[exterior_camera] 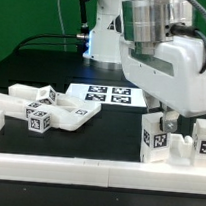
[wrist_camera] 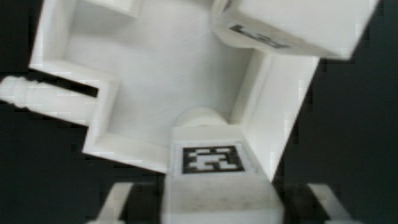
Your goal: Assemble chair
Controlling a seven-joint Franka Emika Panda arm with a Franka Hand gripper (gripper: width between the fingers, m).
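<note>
My gripper (exterior_camera: 168, 123) hangs low at the exterior view's 4 o'clock, just above the black table (exterior_camera: 108, 137). It is down around 1 white part of the chair. The upright tagged piece (exterior_camera: 154, 137) stands between its fingers. The second block (exterior_camera: 202, 139) stands just beside it toward 3 o'clock.

In the wrist view my gripper (wrist_camera: 214, 207) has its 2 fingers (wrist_camera: 128, 206) on either side of a narrow white part (wrist_camera: 214, 150) that bears 1 square tag. That part runs up against a large white panel (wrist_camera: 160, 90) with raised side walls. A short round peg (wrist_camera: 32, 95) sticks out from the panel's edge. My jaws are at a medium width. The pads press the part.

The other loose chair parts lie well apart, at the exterior view's 9 o'clock. There a tagged cube (exterior_camera: 38, 118) sits between a long block (exterior_camera: 24, 93) and a flat piece (exterior_camera: 78, 111), all close together.

The marker board (exterior_camera: 110, 94) lies flat near the middle of the exterior view, toward 2 o'clock from the loose parts. A long white border rail (exterior_camera: 86, 172) runs across the table at 6 o'clock.
</note>
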